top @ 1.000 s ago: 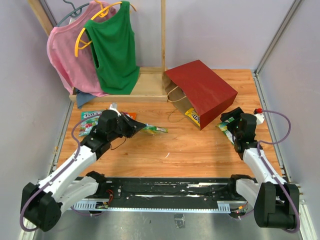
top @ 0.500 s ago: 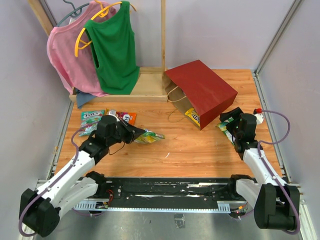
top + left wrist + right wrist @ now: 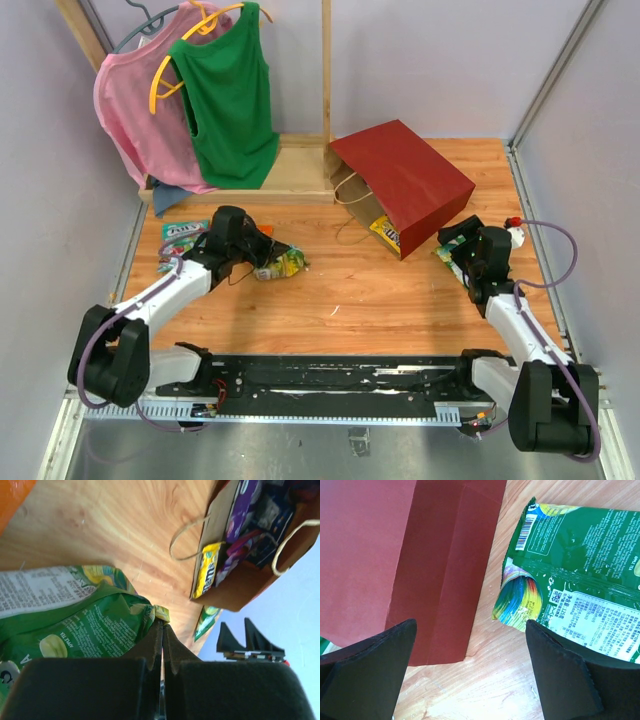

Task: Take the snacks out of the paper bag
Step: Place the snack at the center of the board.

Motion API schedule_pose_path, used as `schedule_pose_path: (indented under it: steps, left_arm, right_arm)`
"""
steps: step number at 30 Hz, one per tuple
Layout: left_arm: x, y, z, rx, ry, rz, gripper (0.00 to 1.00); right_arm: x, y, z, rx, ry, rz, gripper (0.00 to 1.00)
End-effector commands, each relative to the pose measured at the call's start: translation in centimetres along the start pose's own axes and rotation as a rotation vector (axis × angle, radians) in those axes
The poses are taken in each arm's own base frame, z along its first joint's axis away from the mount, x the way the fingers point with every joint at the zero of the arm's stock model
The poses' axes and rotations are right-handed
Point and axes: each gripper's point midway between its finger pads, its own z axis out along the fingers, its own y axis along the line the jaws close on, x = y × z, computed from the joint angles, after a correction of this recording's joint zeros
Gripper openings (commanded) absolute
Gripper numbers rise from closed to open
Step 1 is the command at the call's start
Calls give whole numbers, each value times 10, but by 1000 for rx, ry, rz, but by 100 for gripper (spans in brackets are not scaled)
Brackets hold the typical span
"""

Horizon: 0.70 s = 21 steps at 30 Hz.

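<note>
Fingers (image 3: 90, 690) of the left gripper (image 3: 162, 632) clamp a glossy green snack packet (image 3: 90, 625); the boxy red paper bag (image 3: 410, 180) lies mouth-on beyond their tips (right gripper (image 3: 470, 630) gapes beside it).

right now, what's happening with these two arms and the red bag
The left gripper is shut on a crinkly green snack packet at the left of the wooden table, near other packets already laid out. The red paper shopping bag lies on its side, a yellow candy pack at its mouth and more packets inside. The right gripper hangs open beside the bag, above another green packet, gripping nothing.
</note>
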Motion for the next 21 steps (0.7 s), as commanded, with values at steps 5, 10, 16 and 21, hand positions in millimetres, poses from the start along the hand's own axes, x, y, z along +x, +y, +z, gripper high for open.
schedule_pose_path:
  steps: [5, 10, 16, 21]
  left_arm:
    - [-33, -24, 23, 24, -19, -10, 1]
    - [-30, -39, 47, 78, 71, -4, 18]
    - [-24, -60, 69, 156, 170, 7, 22]
    - [-30, -88, 64, 233, 166, 99, 45]
  right_arm:
    - [-4, 13, 4, -22, 1, 8, 92]
    - [-4, 14, 5, -25, 5, 9, 93]
    - [-4, 14, 5, -20, 0, 6, 94]
    - [-6, 14, 4, -18, -6, 1, 94]
